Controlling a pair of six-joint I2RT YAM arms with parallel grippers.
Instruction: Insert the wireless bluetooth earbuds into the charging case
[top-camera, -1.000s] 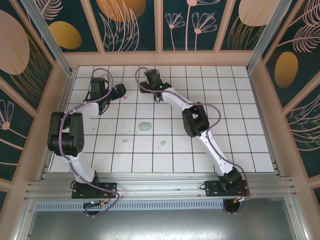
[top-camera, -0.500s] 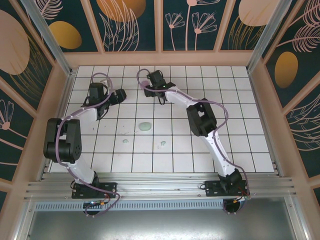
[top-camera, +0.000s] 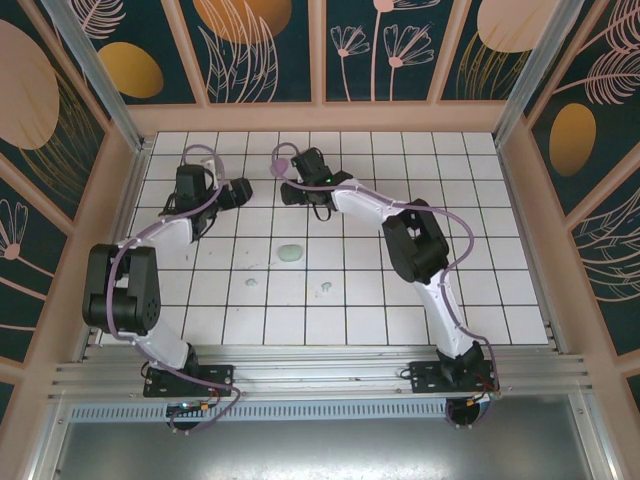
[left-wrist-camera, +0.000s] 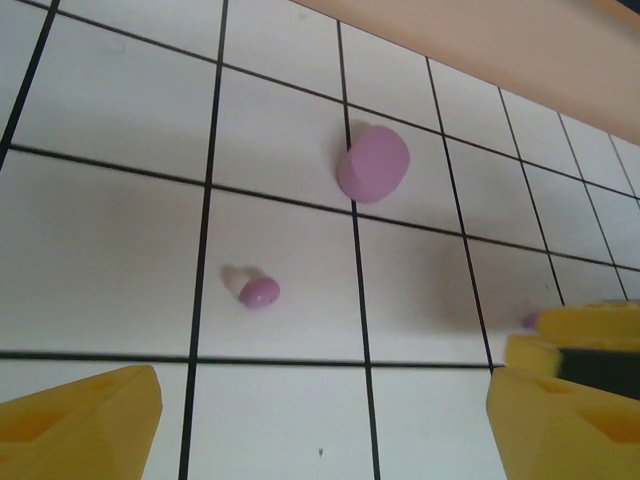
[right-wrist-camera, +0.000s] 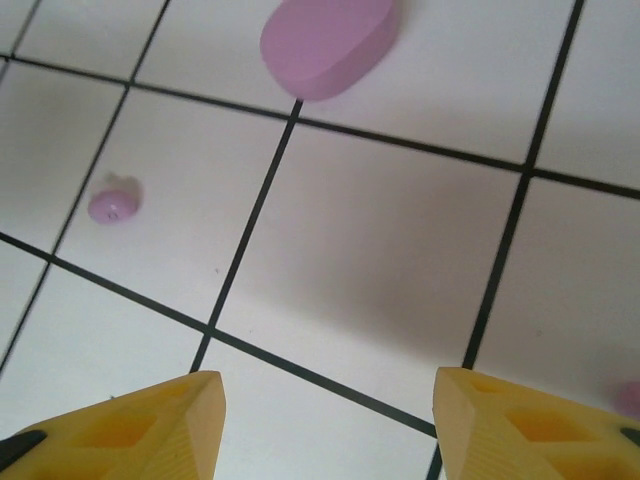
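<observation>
Top cam looks down from above-behind; wrist cams close over tiles (right-wrist-camera: 380, 250), both seeing purple case (left-wrist-camera: 372, 164) & earbud (left-wrist-camera: 259, 292)

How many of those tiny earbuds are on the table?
4. Two mint green earbuds lie mid-table; one purple earbud near the purple case, another partly cut off.

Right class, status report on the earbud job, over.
Left gripper open, empty. Right gripper open, empty. Purple earbud loose on tile, apart from purple case. Nothing between them.
</observation>
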